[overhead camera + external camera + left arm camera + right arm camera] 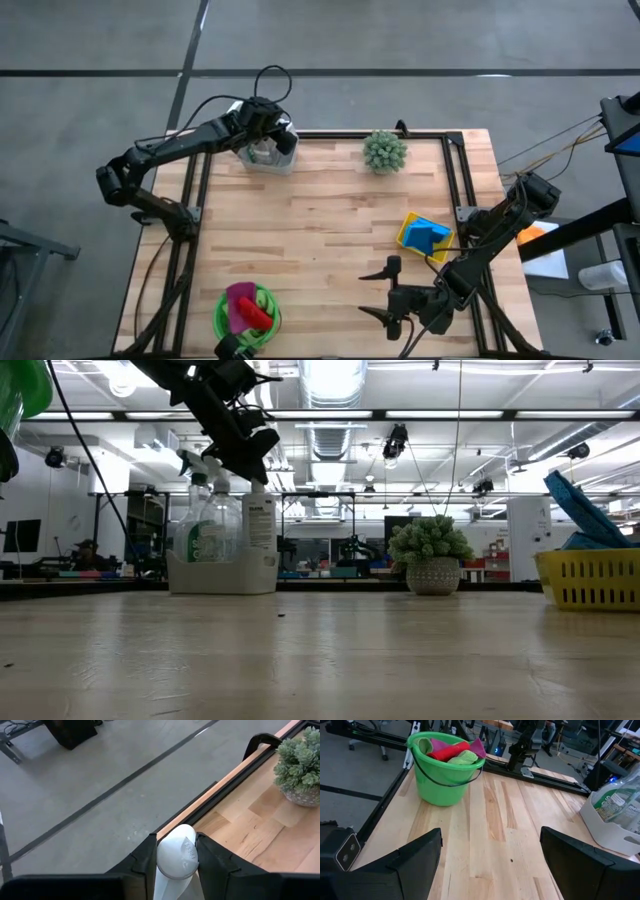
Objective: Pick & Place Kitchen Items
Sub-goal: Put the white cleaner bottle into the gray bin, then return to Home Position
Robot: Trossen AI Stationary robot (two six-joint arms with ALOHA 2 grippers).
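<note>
Two arms work at a wooden table. The left gripper grasps a white bottle at the far-left caddy. The right gripper rests spread wide, near right.

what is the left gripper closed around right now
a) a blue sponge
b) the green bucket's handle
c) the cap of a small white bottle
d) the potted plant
c: in the left wrist view the left gripper has a finger on each side of the round cap of the small white bottle, over the white caddy at the table's far edge.
</note>
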